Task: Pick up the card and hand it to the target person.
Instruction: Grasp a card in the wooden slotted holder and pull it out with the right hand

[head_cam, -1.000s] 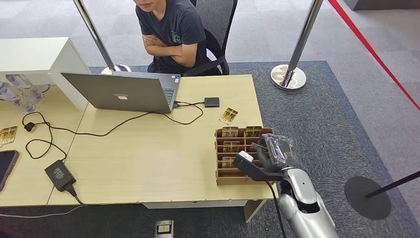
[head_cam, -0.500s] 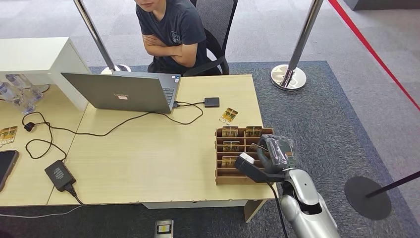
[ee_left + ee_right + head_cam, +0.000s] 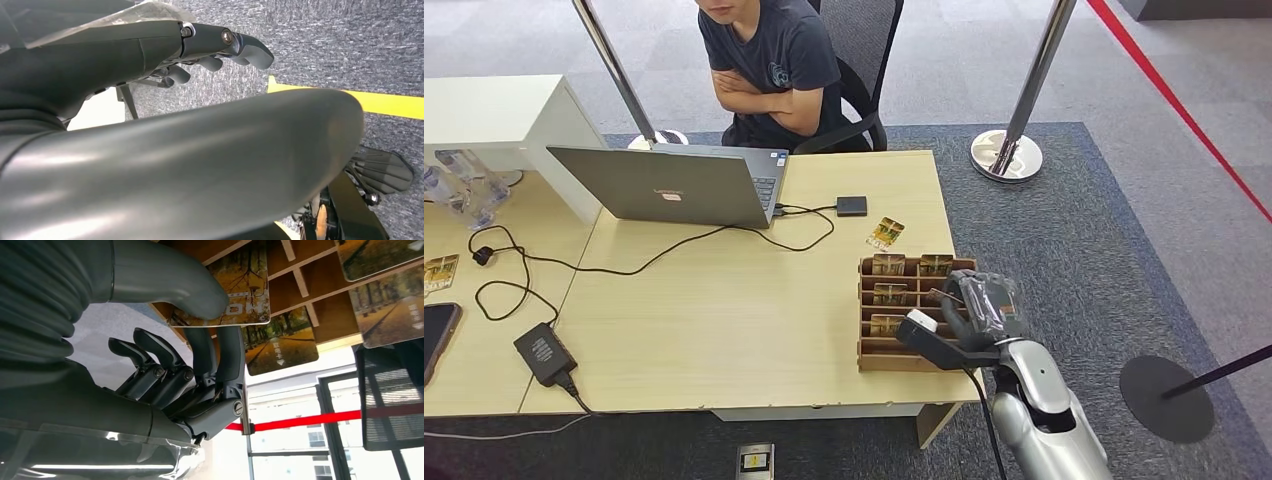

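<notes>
My right hand pinches a card between thumb and fingers at the wooden card rack, on the counter's near right corner. My left hand hangs with fingers loosely spread, holding nothing.

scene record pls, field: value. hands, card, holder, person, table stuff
right hand: at the wooden card holder's right side, thumb and fingers pinching a card
card: autumn-tree print, held at its edge
card holder: wooden, slotted, near the table's right front corner, more cards in it
left hand: over grey carpet, fingers holding nothing
person: seated behind the table, arms crossed
loose card: flat on the table beyond the holder
laptop: open, in front of the person
</notes>
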### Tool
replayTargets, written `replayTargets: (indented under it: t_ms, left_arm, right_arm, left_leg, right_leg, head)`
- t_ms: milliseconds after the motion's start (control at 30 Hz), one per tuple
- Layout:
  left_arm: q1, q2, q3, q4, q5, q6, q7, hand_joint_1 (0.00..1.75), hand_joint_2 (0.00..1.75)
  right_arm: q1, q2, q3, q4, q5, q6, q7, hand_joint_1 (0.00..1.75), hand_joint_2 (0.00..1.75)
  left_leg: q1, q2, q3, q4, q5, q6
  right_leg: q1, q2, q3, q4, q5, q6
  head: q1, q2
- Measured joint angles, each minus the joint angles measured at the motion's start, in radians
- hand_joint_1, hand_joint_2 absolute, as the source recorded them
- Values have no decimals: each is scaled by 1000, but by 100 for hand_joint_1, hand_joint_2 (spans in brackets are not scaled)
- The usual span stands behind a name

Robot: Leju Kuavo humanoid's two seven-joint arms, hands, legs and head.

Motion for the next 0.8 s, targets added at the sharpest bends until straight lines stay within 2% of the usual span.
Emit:
replayTargets:
  t_ms: [333,800]
  left_arm:
    - [-1,-1,0,0,19,3,-10,0,0]
    - [-1,-2,0,1,16,-7,-18,0,0]
  right_arm:
    - [-2,-15,6,-131,-5,28,-28,175,175]
    - [-14,-126,6,-305,-49,19,-52,175,175]
  left_leg:
    - [0,0,0,0,0,0]
    - [-1,0,0,0,0,0]
  right_leg:
    - [0,0,0,0,0,0]
    - [-1,0,0,0,0,0]
  head:
    - [0,0]
    - [0,0]
